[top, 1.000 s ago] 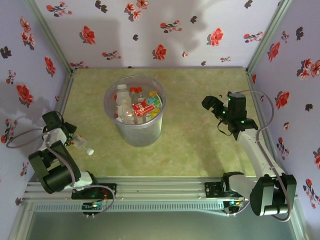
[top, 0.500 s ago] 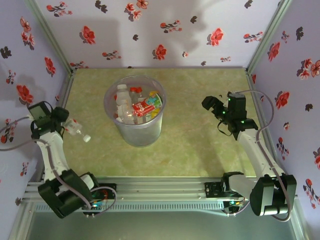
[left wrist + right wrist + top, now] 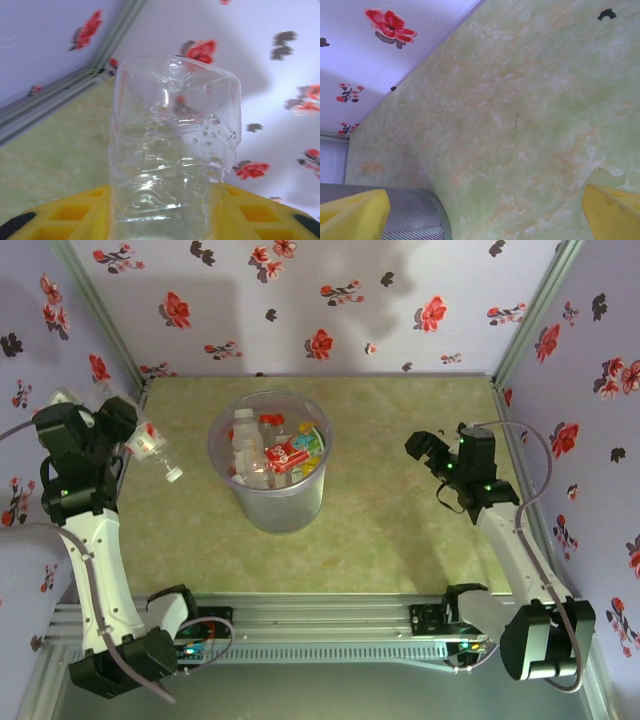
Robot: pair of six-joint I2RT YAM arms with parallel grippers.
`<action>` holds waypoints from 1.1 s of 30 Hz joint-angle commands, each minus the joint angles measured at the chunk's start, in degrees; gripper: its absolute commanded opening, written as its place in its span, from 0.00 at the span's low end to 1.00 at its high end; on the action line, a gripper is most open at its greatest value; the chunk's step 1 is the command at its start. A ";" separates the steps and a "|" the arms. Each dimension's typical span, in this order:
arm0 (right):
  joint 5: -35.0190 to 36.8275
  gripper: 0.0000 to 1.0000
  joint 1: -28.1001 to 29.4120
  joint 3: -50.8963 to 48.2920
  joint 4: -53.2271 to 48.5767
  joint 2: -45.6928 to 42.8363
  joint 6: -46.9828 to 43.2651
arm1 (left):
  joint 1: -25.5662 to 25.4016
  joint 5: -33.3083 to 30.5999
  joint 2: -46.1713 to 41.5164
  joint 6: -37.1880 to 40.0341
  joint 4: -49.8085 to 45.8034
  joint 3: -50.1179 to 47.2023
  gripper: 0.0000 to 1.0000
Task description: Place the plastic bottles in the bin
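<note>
Beside the left wall, the left gripper (image 3: 128, 432) is clamping a clear bottle (image 3: 152, 448) between its yellow fingers (image 3: 65, 212), apparently lifted off the table (image 3: 400, 540). The bottle's long axis is slanting down and rightward, white cap (image 3: 174, 475) leading toward the bin (image 3: 275, 502), which is standing near, on this arm's side, with nothing between. Other bottles (image 3: 285, 455) are lying inside the bin. Beyond it, well apart, the right gripper (image 3: 418, 447) is hanging wide open, holding nothing.
</note>
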 commanded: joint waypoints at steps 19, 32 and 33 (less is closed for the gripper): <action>2.80 0.99 -0.22 -1.26 -2.91 -5.22 -0.06 | -29.05 10.53 25.23 20.59 -9.32 34.31 0.36; 4.43 0.99 -0.22 -1.83 -4.38 -6.20 -1.74 | -40.85 11.73 39.72 49.44 -27.68 47.91 0.34; 4.47 0.99 -0.22 -1.90 -4.42 -6.33 -1.73 | -41.03 11.73 40.47 50.80 -29.40 48.76 0.34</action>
